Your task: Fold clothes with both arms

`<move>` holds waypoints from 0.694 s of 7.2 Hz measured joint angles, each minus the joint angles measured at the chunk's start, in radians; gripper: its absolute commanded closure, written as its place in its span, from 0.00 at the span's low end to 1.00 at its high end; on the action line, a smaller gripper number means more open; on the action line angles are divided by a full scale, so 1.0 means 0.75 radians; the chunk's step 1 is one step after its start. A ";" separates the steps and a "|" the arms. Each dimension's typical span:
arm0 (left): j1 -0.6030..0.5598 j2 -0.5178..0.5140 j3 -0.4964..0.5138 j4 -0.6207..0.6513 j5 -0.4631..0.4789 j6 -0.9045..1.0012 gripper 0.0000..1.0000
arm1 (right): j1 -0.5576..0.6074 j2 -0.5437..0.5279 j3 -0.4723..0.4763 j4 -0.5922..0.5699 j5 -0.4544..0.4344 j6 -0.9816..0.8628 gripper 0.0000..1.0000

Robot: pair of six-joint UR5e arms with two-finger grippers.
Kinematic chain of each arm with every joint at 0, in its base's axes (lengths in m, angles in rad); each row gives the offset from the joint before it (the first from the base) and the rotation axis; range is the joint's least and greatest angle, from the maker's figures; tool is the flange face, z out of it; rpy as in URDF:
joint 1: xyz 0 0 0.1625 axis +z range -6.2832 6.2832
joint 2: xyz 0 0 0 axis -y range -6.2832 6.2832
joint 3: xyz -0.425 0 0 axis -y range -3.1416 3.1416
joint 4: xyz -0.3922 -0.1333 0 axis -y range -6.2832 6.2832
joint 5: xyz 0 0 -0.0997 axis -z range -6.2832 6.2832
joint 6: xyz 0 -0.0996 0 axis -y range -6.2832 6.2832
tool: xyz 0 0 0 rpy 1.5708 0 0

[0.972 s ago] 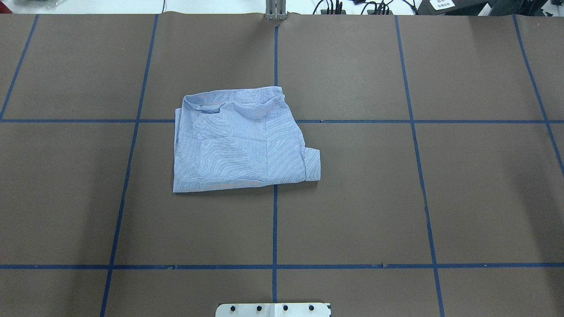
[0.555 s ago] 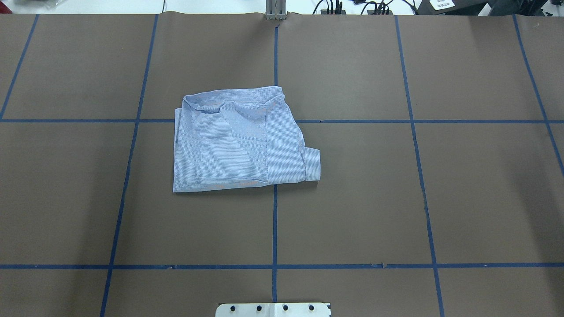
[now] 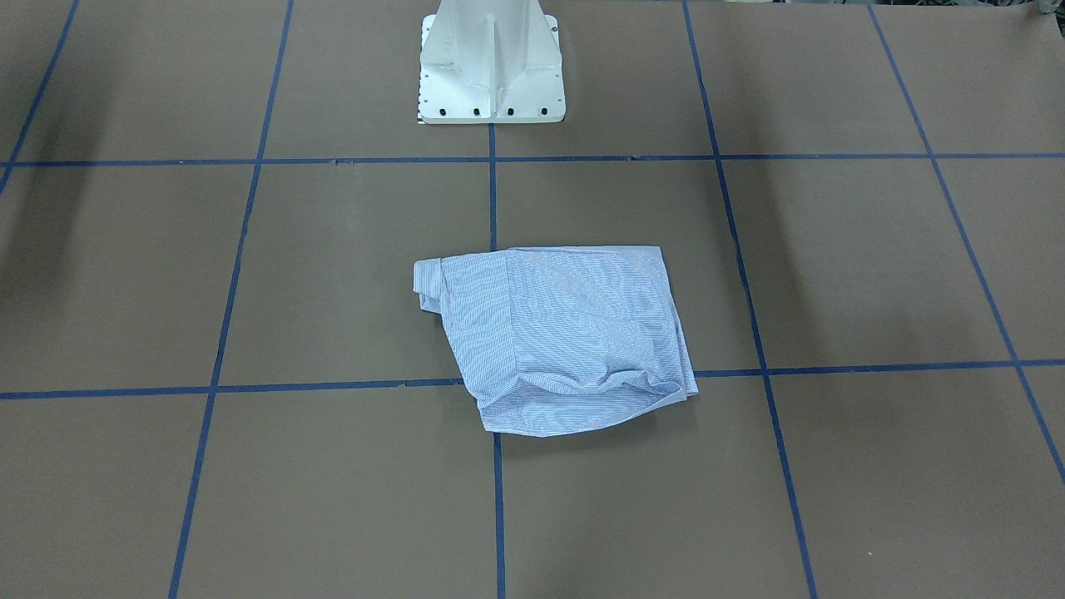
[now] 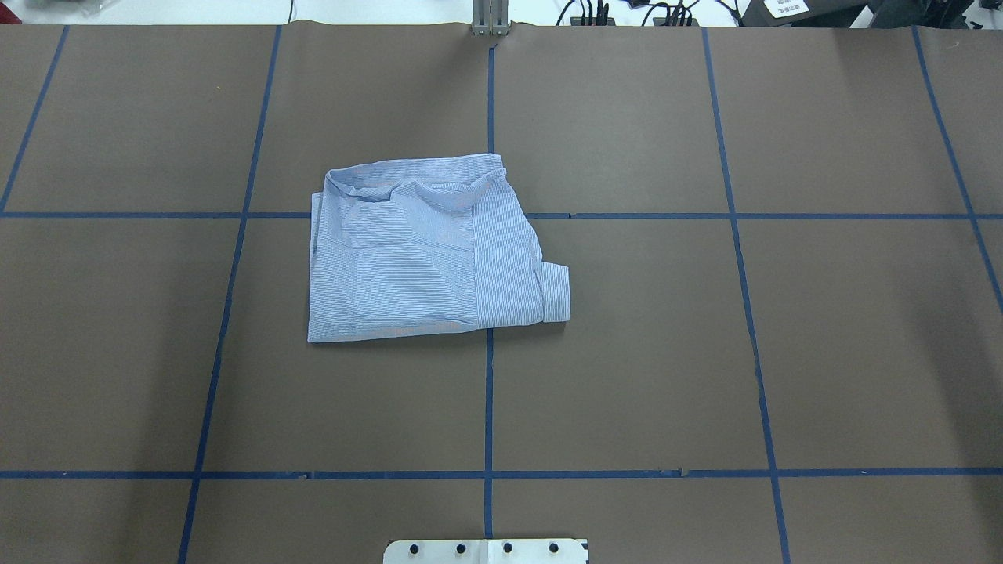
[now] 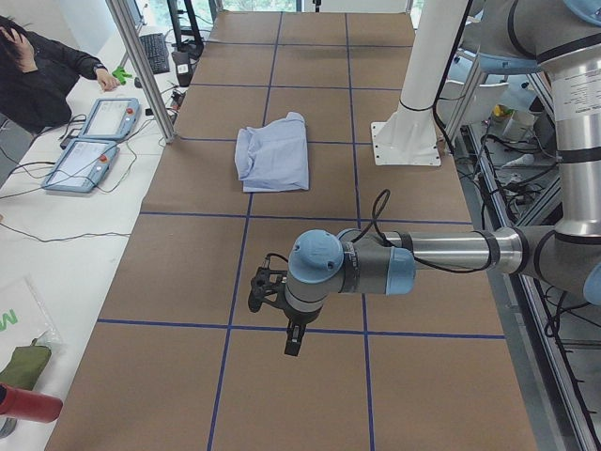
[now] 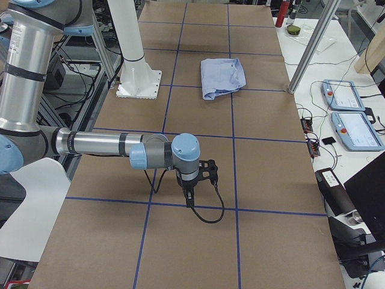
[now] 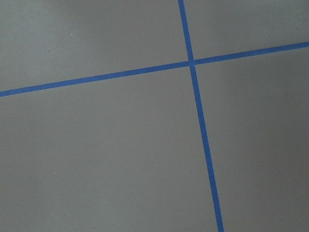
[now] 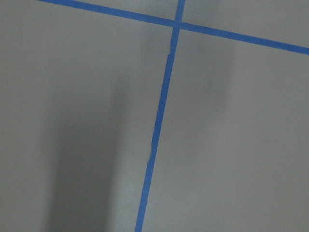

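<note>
Left gripper, right gripper: being held above table; opening cannot be told
Striped shirt: being seen folded, well apart from both

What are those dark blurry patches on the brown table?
Soft shadows: in the right wrist-mounted view a dim band lies left of the blue tape line; in the exterior front-facing view faint patches darken the brown paper-covered table at both sides; the folded light blue striped shirt there is evenly lit, without glare.
</note>
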 measured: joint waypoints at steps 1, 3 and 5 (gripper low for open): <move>0.000 0.000 0.000 0.000 0.000 0.000 0.00 | 0.000 0.000 0.000 0.001 -0.002 -0.002 0.00; 0.000 0.000 0.000 0.000 0.000 0.000 0.00 | 0.000 -0.011 0.000 0.003 -0.013 -0.008 0.00; 0.000 0.000 0.000 0.000 0.000 0.000 0.00 | 0.000 -0.015 0.000 0.002 -0.018 -0.006 0.00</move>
